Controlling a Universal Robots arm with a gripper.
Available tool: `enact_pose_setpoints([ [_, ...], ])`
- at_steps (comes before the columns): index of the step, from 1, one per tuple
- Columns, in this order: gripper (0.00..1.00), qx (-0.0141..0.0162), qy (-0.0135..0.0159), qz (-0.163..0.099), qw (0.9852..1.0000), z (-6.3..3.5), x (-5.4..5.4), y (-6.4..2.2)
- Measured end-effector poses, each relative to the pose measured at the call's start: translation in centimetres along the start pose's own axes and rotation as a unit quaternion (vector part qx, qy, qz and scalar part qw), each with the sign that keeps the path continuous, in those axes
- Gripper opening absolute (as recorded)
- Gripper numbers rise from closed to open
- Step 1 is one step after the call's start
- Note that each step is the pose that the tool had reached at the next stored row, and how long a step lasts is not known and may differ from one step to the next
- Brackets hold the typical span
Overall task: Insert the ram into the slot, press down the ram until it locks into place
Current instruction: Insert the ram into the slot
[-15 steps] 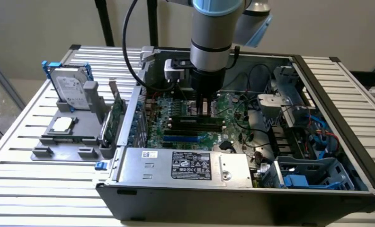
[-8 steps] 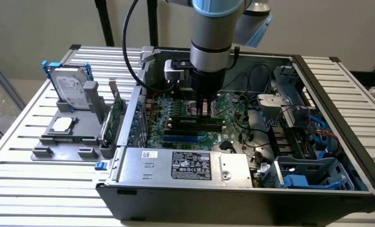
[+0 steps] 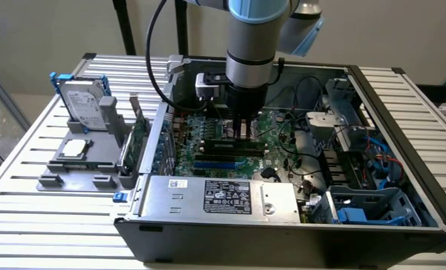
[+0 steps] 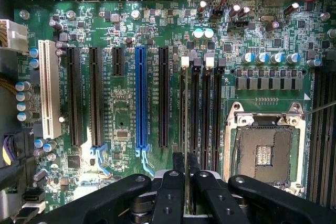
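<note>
The ram [image 4: 186, 129] stands on its thin edge, so in the wrist view it looks like a thin line. It sits right between the two fingers [image 4: 176, 171], which are squeezed onto it from both flat sides. The gripper [image 4: 186, 165] has it tight, and the stick runs out from the fingers along the board.

The slot [image 4: 183, 82] lies straight under the ram. Both are long and thin and point the same way, so the stick lines up with the slot from end to end. The only way left to go is down. This slot is one of four black ones lying side by side, and it is the one closest to the blue slot [image 4: 140, 98]. A pale latch [image 4: 185, 62] sits at its far end. I cannot tell if the ram is all the way down, or if the latch has snapped shut.

On the other side of the four slots is the square metal socket [image 4: 265, 150] for the main chip. The green board [image 4: 121, 129] lies on the bottom of the open computer case [image 3: 283, 230]. In the exterior view the arm [image 3: 249, 50] comes straight down into the middle of the case.

The case sits on the slatted tabletop [image 3: 27, 191]. Near the tabletop's edge at the exterior view's left, a hard drive [image 3: 84, 107] stands in a grey holder [image 3: 72, 166].
</note>
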State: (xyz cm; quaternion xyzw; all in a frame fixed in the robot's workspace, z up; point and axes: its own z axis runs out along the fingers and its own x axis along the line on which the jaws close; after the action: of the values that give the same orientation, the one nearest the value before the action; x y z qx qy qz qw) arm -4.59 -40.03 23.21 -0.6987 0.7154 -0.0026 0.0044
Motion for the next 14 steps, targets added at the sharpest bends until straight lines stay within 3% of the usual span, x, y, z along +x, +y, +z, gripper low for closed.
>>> enact_pose_setpoints([
  [6,0.13,-0.0021,0.0,0.0,1.0,0.02,0.0,-0.01],
  [14,0.13,-0.0022,0.0,0.0,1.0,0.14,-0.02,-0.13],
])
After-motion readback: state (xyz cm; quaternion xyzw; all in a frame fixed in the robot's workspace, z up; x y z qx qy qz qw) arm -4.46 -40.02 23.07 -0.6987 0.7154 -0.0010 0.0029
